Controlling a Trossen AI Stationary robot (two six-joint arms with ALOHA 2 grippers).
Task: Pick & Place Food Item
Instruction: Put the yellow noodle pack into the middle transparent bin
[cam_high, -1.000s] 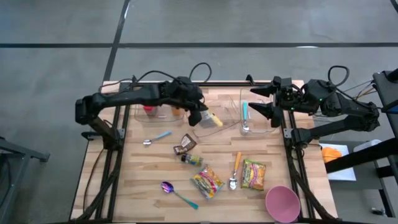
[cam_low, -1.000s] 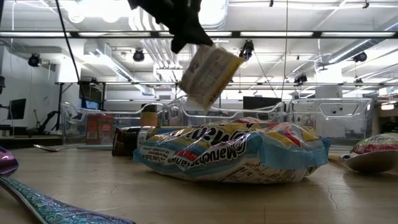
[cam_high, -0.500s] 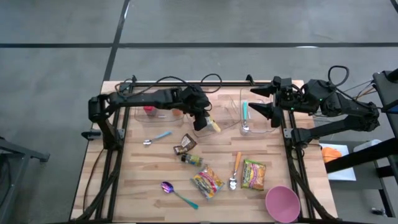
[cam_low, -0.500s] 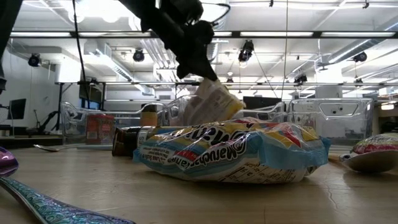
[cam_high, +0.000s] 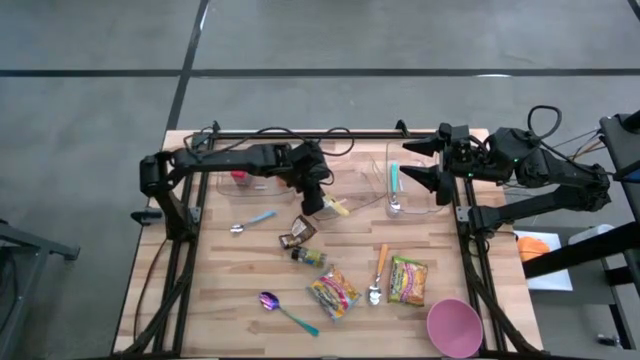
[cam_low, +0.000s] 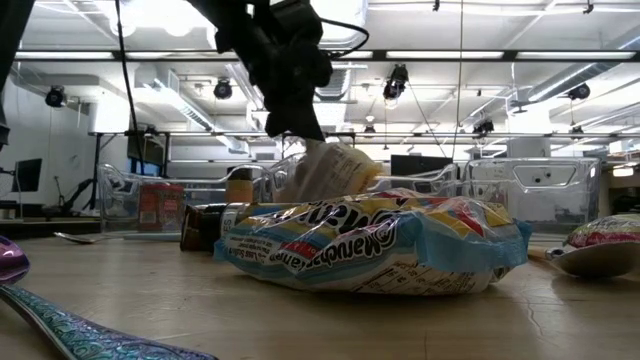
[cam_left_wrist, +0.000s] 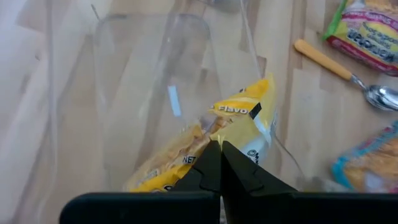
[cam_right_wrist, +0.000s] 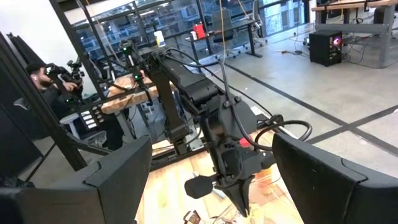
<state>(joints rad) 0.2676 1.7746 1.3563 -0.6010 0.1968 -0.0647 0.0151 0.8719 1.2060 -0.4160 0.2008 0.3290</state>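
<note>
The yellow snack packet (cam_left_wrist: 239, 127) had dropped from above the desk (cam_high: 240, 290) into the clear bin (cam_high: 345, 205), pinched in the left gripper (cam_high: 322, 205)'s closed fingers; release looked next. The right gripper (cam_high: 425, 162) hovered open-fingered over the utensil tray (cam_high: 415, 205).

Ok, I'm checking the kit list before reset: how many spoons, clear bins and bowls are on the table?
Spoons: 4, one of them inside a bin
Clear bins: 3
Pink bowl: 1
Total: 8
</note>
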